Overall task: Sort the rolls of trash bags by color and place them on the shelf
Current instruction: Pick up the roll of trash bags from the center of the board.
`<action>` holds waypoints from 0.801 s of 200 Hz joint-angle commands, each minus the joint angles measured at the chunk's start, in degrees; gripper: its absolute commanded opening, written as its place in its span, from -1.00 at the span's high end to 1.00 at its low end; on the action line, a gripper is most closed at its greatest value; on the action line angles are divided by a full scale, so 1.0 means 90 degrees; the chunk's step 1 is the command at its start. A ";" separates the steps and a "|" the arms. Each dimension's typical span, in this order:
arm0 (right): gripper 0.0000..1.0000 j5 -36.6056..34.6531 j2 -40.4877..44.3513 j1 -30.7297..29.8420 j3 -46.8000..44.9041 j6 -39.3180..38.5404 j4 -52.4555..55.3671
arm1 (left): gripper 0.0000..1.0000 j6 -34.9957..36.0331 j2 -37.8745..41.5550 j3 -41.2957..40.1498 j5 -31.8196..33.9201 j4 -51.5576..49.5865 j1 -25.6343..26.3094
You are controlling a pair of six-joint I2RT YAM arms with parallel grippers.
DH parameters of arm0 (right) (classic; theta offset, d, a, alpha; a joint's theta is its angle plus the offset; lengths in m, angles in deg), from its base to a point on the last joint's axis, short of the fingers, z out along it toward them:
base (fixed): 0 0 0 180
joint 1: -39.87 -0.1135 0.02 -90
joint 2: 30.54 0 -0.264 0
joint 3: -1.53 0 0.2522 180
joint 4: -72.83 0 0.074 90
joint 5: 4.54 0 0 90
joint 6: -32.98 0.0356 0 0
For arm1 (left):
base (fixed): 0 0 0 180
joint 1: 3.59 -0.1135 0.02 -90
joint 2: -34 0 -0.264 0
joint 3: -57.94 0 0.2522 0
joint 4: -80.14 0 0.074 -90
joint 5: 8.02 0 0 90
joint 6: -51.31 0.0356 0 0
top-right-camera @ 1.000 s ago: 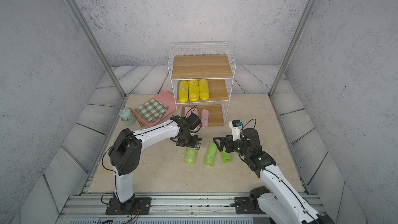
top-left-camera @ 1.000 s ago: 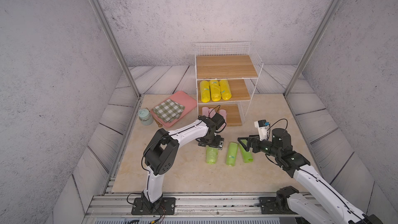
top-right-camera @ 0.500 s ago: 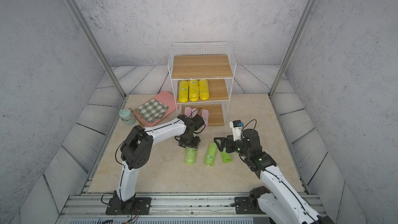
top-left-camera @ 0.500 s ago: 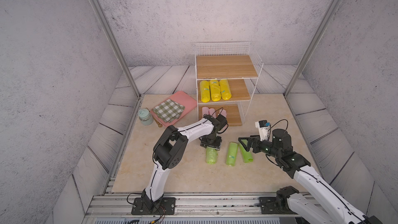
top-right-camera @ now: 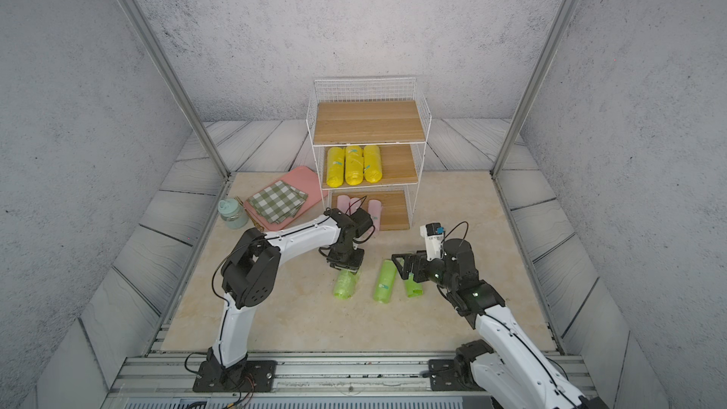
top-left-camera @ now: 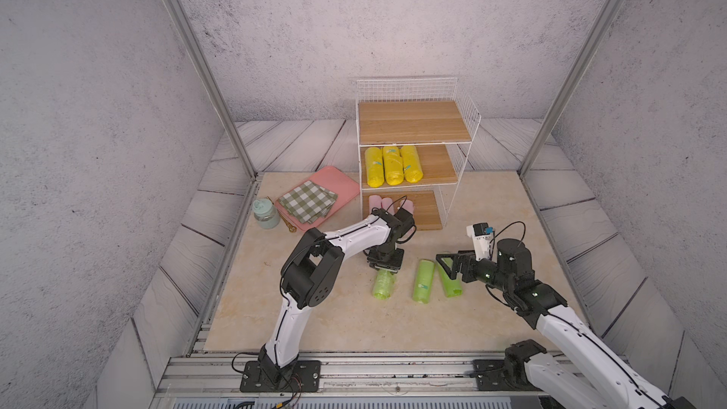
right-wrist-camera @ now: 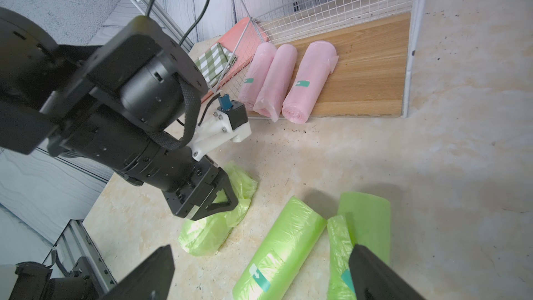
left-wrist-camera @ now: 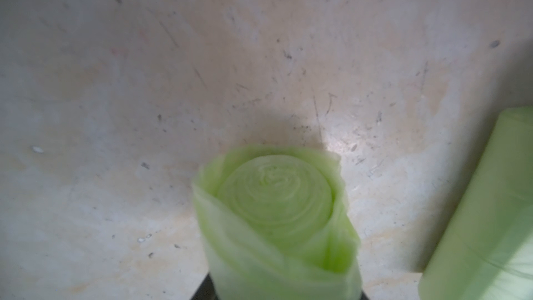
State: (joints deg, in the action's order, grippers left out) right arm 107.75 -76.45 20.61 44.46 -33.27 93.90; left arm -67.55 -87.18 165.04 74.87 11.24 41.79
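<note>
Three light green rolls lie side by side on the floor in front of the shelf [top-left-camera: 413,121]. My left gripper [top-left-camera: 384,267] points down on the leftmost green roll [top-left-camera: 382,287] [right-wrist-camera: 202,235] and is shut on its far end, crumpling the plastic; the roll [left-wrist-camera: 277,212] still rests on the floor. My right gripper [top-left-camera: 448,267] [right-wrist-camera: 261,255] hangs open over the middle roll [right-wrist-camera: 279,249] and the rightmost roll [right-wrist-camera: 363,217], holding nothing. Three yellow rolls [top-left-camera: 391,165] lie on the middle board, three pink rolls [right-wrist-camera: 277,79] on the bottom board. The top board is bare.
A flat pink tray [top-left-camera: 338,182] with a folded green-checked cloth [top-left-camera: 307,200] lies left of the shelf. A teal jar [top-left-camera: 265,214] stands at the floor's left edge. Metal posts rise at both back corners.
My left gripper has come down onto the leftmost green roll and its jaws have closed on it, while the left elbow swung right. The right arm has not moved.
</note>
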 commanded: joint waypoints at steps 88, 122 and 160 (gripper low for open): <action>-0.97 0.0658 0.0053 0.0022 0.0040 -0.0040 -0.0432 | 1.00 0.0822 0.1461 -0.0795 -0.1343 0.0657 -0.0194; -0.98 0.0987 0.0074 0.0018 0.0122 -0.0037 -0.0614 | 1.00 0.1150 0.2329 -0.1058 -0.2177 0.1346 -0.0342; -0.97 0.1427 0.0126 0.0015 0.0228 -0.0091 -0.0959 | 1.00 0.1491 0.3019 -0.1193 -0.2996 0.1866 -0.0573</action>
State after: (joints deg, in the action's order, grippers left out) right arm 116.40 -75.66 20.61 44.81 -33.47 89.03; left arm -57.67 -63.51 155.56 55.48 23.11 37.88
